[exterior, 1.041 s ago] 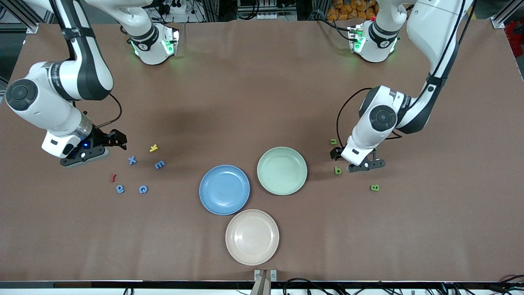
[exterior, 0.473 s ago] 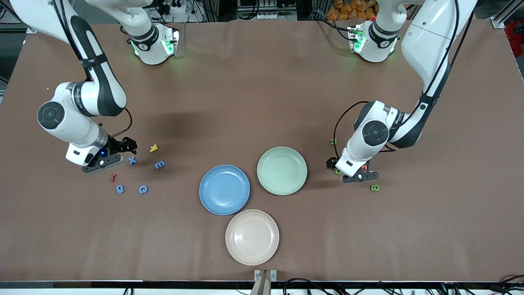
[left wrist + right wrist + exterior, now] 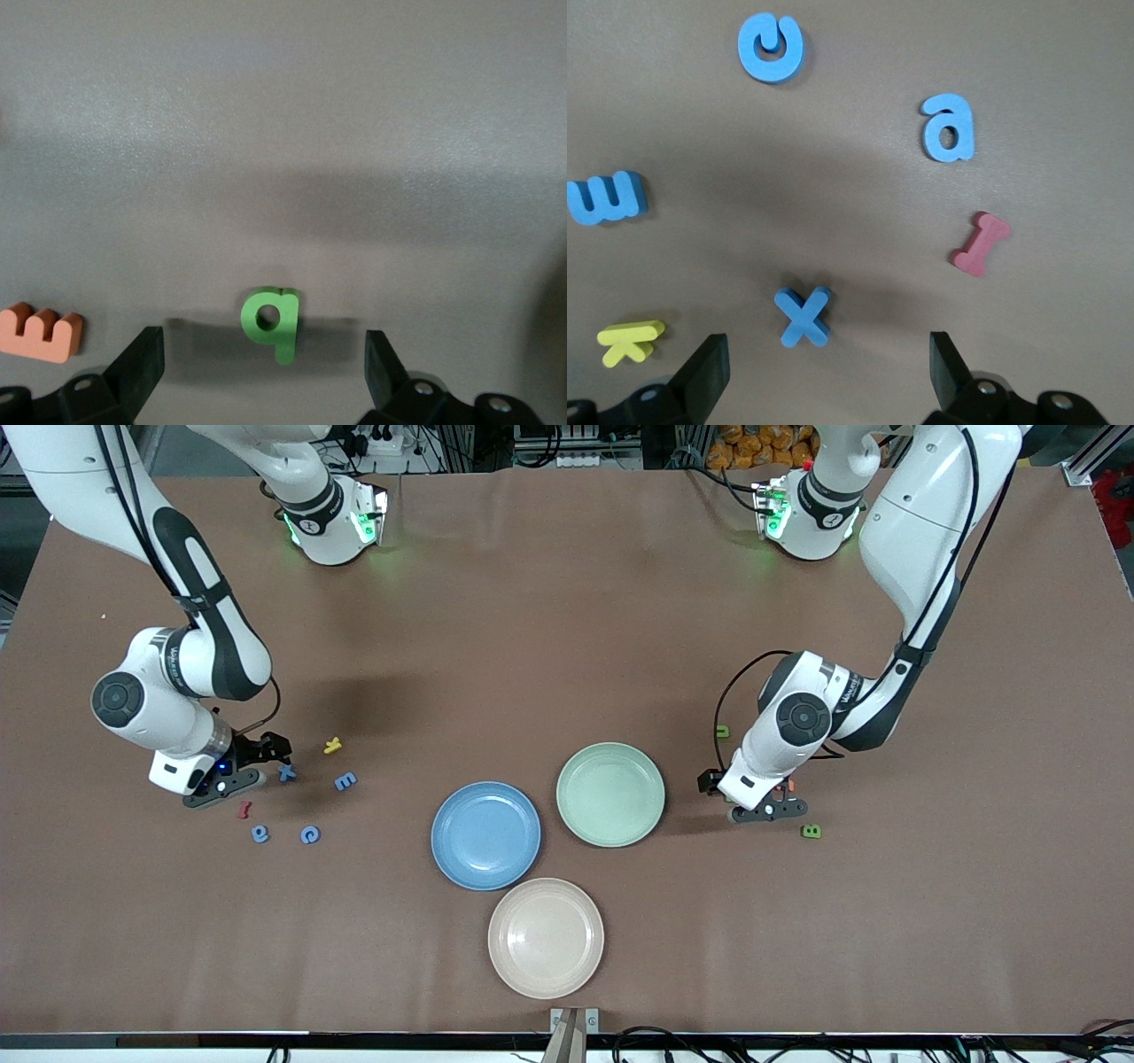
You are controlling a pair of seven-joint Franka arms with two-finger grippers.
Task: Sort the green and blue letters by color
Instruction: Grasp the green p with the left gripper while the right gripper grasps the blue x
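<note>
Blue x is straddled by the spread right gripper, green b by the spread left gripper.

1. Three round plastic plates cluster mid-table: green plate farthest from the front camera, blue plate beside it, beige plate nearest.
2. Small blue foam letters lie toward the right arm's end.
3. Small green foam letters lie toward the left arm's end.

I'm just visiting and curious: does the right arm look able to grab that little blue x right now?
Probably yes. The right gripper hangs open just above the blue x, which lies flat and apart from the yellow letter and the red letter.
</note>
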